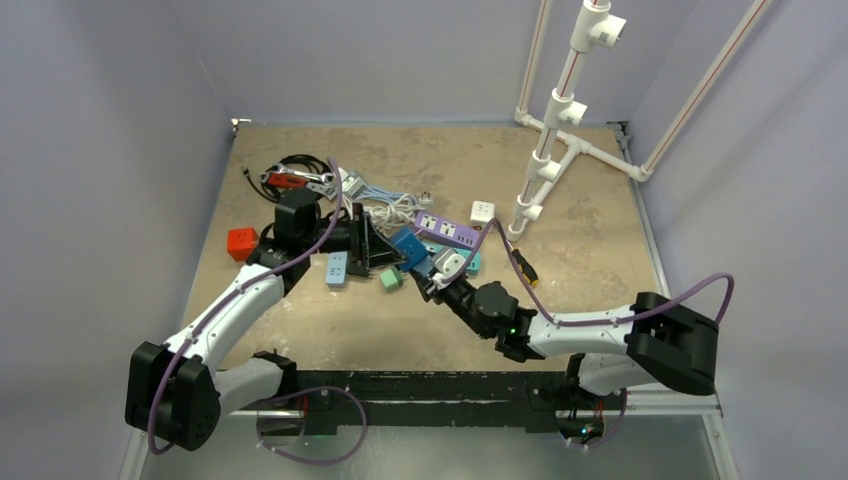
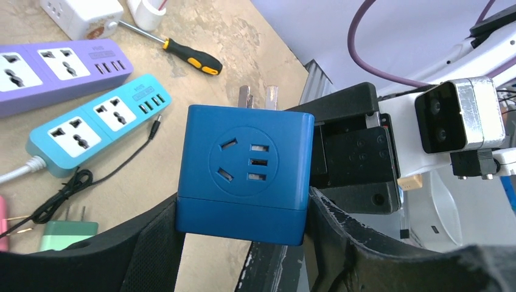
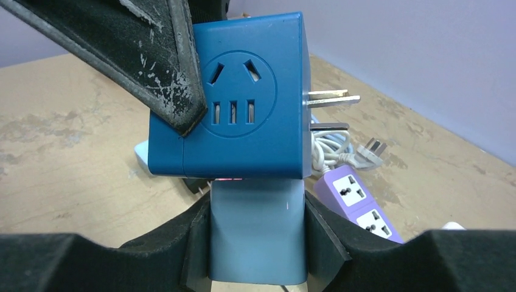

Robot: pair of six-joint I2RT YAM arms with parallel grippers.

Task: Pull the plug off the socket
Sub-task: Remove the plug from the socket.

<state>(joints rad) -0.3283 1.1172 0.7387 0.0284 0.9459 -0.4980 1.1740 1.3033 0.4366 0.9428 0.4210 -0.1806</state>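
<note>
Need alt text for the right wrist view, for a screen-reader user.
A blue cube-shaped plastic socket adapter fills the centre, with its metal prongs pointing right. A pale blue plug body sits against its underside, clamped in the right gripper. The left gripper's black finger presses the cube's upper left, and a purple power strip lies on the tan table behind.

High camera looks down; both close wrist views seemingly share blue cube.
</note>
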